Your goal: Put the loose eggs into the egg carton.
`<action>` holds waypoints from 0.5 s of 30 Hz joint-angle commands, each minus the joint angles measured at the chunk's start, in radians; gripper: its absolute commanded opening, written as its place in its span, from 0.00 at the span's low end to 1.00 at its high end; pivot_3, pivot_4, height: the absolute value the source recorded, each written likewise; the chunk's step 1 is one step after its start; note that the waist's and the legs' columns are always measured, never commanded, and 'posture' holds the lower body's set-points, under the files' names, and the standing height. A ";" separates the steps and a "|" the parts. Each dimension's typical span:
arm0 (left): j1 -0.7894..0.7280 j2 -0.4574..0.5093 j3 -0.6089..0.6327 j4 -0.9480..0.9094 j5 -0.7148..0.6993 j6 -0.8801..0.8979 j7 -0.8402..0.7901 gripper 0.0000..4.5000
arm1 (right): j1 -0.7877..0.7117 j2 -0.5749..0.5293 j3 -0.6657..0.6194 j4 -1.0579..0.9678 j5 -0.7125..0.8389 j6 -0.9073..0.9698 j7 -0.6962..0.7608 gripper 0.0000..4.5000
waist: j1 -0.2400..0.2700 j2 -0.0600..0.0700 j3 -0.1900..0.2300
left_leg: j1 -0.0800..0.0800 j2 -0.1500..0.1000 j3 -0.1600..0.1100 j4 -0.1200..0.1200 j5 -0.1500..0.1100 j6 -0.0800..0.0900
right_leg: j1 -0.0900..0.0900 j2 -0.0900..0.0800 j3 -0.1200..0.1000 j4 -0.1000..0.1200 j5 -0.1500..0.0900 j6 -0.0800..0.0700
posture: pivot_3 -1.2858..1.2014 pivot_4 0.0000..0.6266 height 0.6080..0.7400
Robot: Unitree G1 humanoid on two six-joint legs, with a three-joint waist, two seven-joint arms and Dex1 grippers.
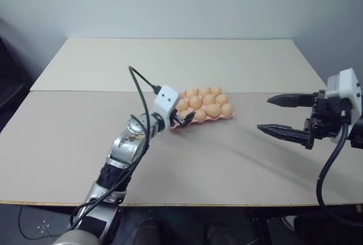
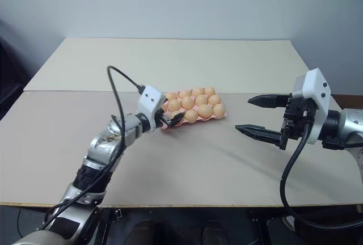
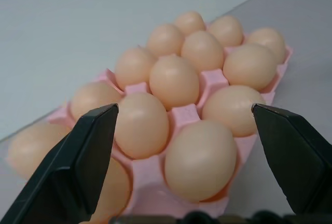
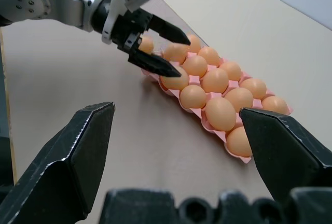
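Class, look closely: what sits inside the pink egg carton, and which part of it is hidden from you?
The egg carton holds tan-orange eggs in every cup that shows. The cup bottoms are covered by the eggs, and the left gripper, open, hides part of one end.

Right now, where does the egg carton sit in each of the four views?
Left eye view: egg carton mid-table, just past the left tool.
Right eye view: carton centre, left of the open right tool.
Left wrist view: carton close up between the open fingers.
Right wrist view: carton running diagonally, upper middle.
Shared landmark: the left tool at the carton's end.
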 commanded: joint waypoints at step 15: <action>0.116 0.614 0.574 -0.564 -0.450 0.867 -0.192 1.00 | -0.096 -0.002 0.079 0.081 -0.032 -0.066 0.053 1.00 | -0.002 -0.002 0.001 | 0.001 0.001 0.000 0.000 0.000 0.000 | 0.000 0.000 -0.001 0.001 0.000 0.000 | 0.52 0.24 1.00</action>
